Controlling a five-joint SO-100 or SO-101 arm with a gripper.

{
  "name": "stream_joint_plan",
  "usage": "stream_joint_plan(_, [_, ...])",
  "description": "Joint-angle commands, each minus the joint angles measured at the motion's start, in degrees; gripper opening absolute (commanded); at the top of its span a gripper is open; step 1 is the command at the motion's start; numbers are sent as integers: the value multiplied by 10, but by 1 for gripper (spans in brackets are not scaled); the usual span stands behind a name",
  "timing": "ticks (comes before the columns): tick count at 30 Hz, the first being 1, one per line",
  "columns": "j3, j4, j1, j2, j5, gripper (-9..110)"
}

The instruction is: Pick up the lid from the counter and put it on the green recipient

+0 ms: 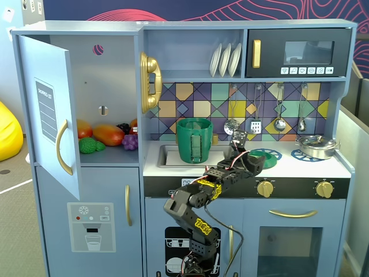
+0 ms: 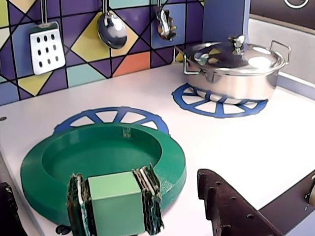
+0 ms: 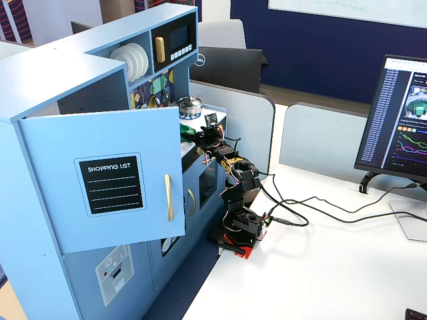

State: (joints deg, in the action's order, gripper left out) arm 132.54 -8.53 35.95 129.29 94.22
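On the counter (image 2: 256, 147), arm bent forward, gripper (image 2: 115, 204) close to the lid (image 2: 106, 160).

White toy-kitchen table (image 2: 147, 93), front edge dark. Lying on it: lid (image 2: 103, 167), upside down, rim up, over a blue spoked burner ring (image 2: 110, 117). Second burner ring (image 2: 216, 104) to the right in wrist view, under silver pot (image 2: 234, 66) with metal lid. Green recipient (image 1: 194, 140) upright at sink (image 1: 167, 156), left side in a fixed view.
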Motion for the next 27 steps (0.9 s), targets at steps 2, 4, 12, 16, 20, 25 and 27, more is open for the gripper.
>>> stream_joint_plan(2, [-67, -21, 5, -32, -4, 42])
stream_joint_plan(4, [-77, -21, 4, -47, -4, 42])
stream_joint_plan(12, [-127, -24, -5, -120, -5, 41])
stream_joint_plan(16, [-150, -25, -9, -153, -4, 40])
stream_joint_plan(20, [-177, -25, -14, -185, -4, 39])
stream_joint_plan(25, [-196, -26, -19, -211, -3, 36])
stream_joint_plan(27, [-198, -26, -24, -214, -3, 31])
